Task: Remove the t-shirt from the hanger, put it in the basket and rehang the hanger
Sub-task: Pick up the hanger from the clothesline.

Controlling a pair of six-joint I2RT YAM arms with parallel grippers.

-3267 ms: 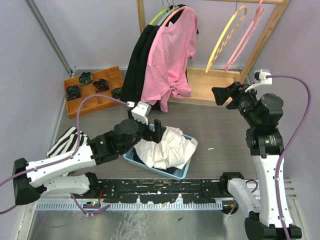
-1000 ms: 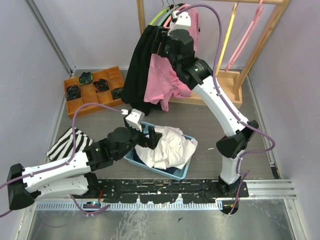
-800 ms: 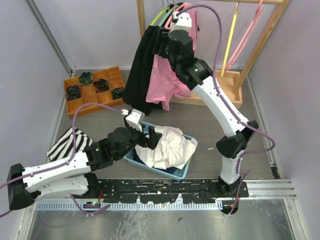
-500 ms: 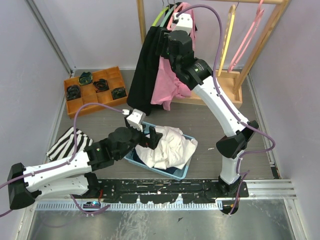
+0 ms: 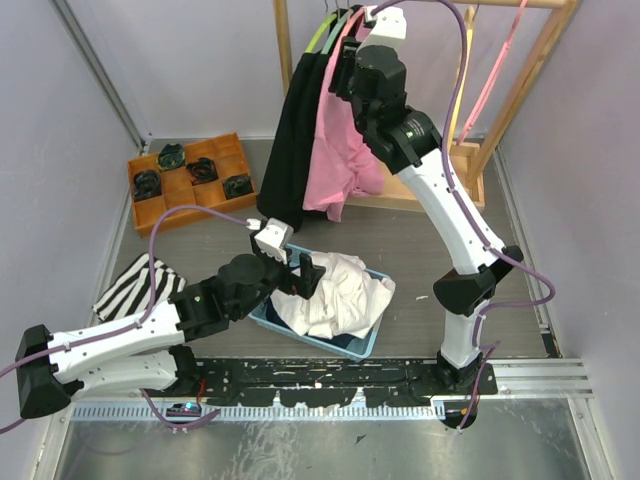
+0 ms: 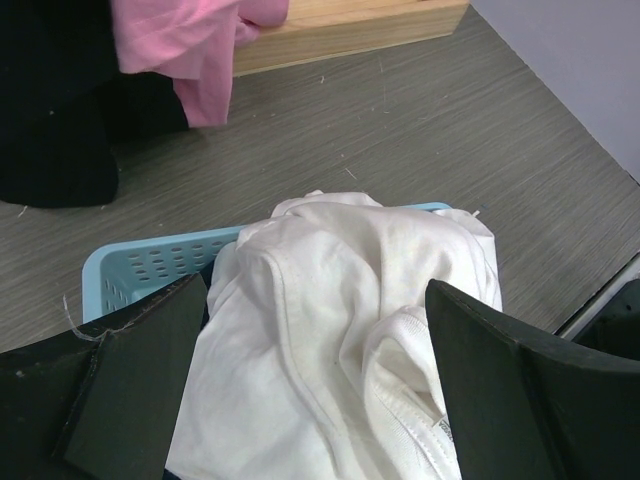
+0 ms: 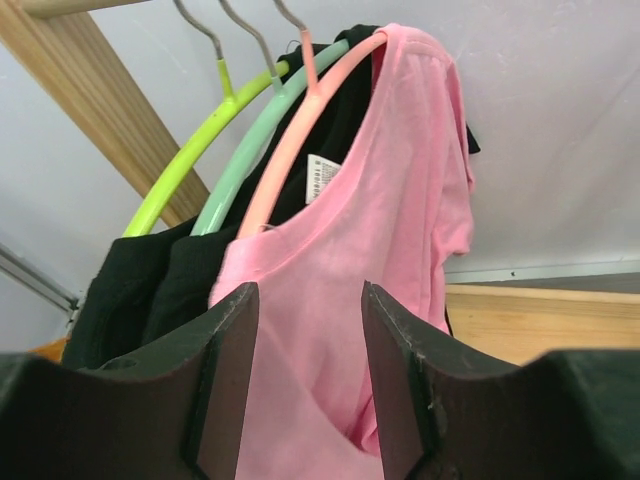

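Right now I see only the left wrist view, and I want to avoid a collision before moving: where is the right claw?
Observer: The right claw is up high at the wooden rack, facing the pink t-shirt just below its neckline.
Operator: Has it gripped the cloth?
Observer: No, it is open, with pink cloth showing in the gap.
Operator: Which hanger carries that shirt?
Observer: The peach hanger; the mint hanger beside it holds black clothing.
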